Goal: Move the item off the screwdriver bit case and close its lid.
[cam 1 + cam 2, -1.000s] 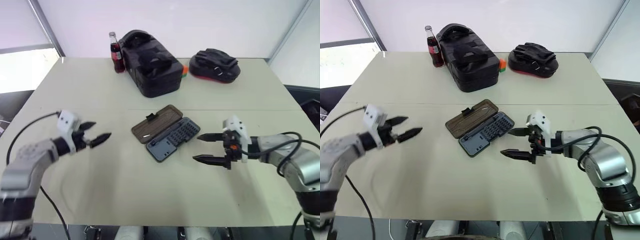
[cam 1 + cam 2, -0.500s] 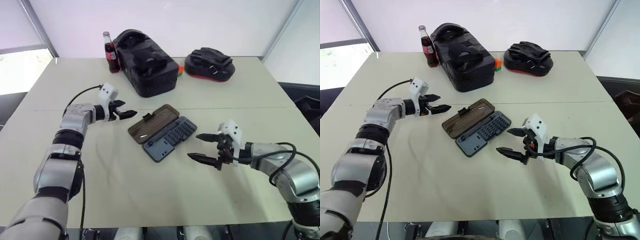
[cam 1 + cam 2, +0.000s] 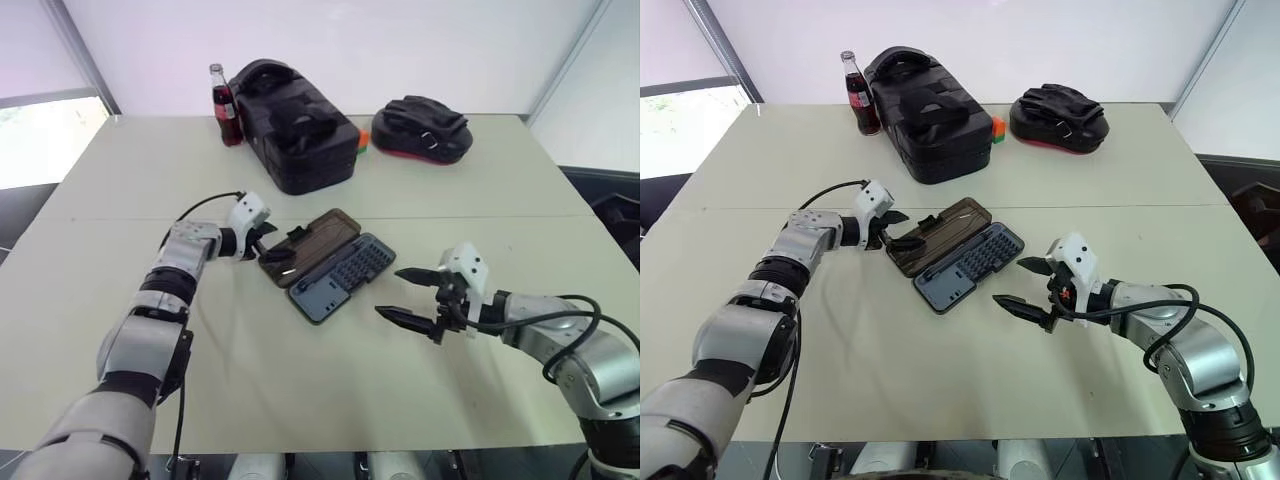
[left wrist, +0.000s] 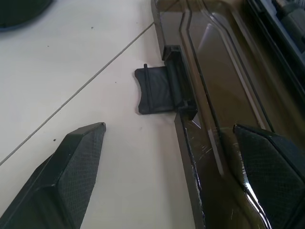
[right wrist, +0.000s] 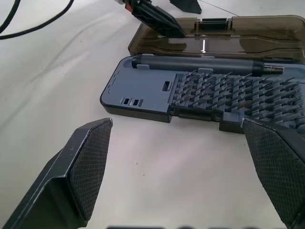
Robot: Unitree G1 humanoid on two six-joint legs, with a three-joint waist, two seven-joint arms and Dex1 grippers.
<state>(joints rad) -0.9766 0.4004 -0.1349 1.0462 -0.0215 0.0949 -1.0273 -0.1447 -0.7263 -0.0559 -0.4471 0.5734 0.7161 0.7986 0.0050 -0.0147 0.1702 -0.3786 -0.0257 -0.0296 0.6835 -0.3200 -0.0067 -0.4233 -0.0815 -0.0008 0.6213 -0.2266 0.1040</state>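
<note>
Here the screwdriver bit case [image 3: 326, 264] lies open mid-tabletop [image 3: 300, 380], its lid [image 3: 309, 245] flat; no writing is legible. The left tool [image 3: 268, 243], spread wide, straddles the lid's edge. The right tool [image 3: 410, 296] gapes wide beside the case.

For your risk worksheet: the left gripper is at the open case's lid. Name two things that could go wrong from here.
1. The left gripper straddles the lid edge with open fingers; a glancing grip might slide the light screwdriver bit case across the table instead of folding it.
2. The latch tab lies flat beside the fingers and could snag.
</note>
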